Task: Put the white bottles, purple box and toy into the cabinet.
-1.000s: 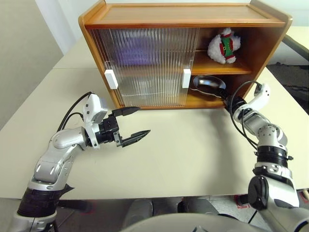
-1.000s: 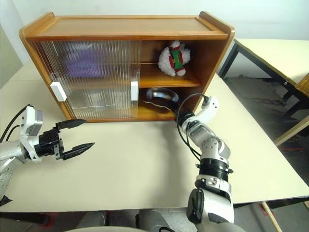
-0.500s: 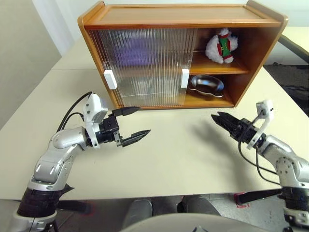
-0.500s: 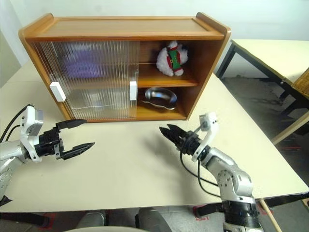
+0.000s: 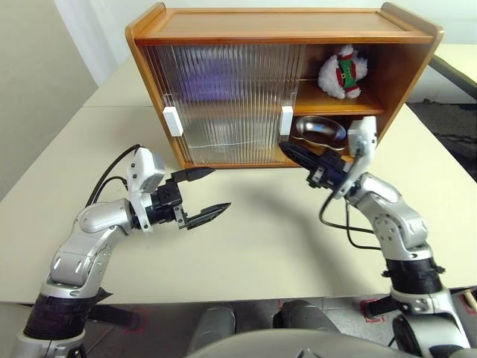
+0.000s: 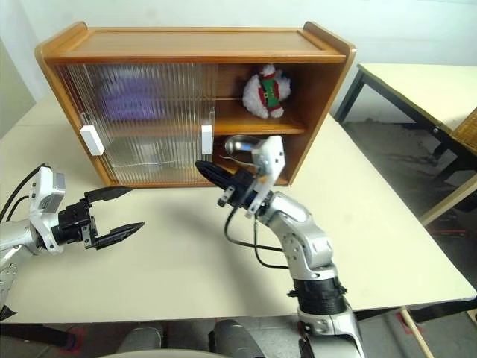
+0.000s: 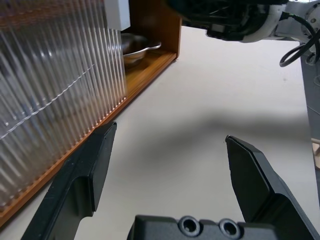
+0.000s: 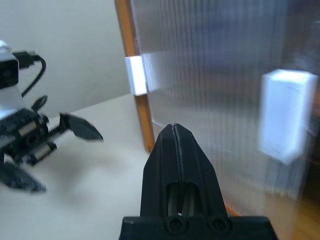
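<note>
The cabinet (image 5: 283, 21) stands at the back of the table, with both ribbed doors slid to its left half. The toy (image 5: 341, 72) sits on the upper shelf in the open right half. A purple blur behind the ribbed doors is the purple box (image 5: 212, 74). The white bottles are hidden. My right gripper (image 5: 286, 148) is shut and empty. It hovers in front of the cabinet, just below the white handle (image 5: 287, 119) of the inner door; the handle (image 8: 286, 114) looms close beside its tip (image 8: 173, 128). My left gripper (image 5: 220, 188) is open above the table.
A shiny metal dish (image 5: 320, 130) lies on the lower shelf in the open right half. The outer door's handle (image 5: 173, 121) sits near the cabinet's left post. Another table (image 6: 417, 78) stands to the right across a gap.
My right gripper came out from the metal dish in the lower right compartment, shut its fingers, and swung left and up to the inner door's handle. The left gripper stayed still.
</note>
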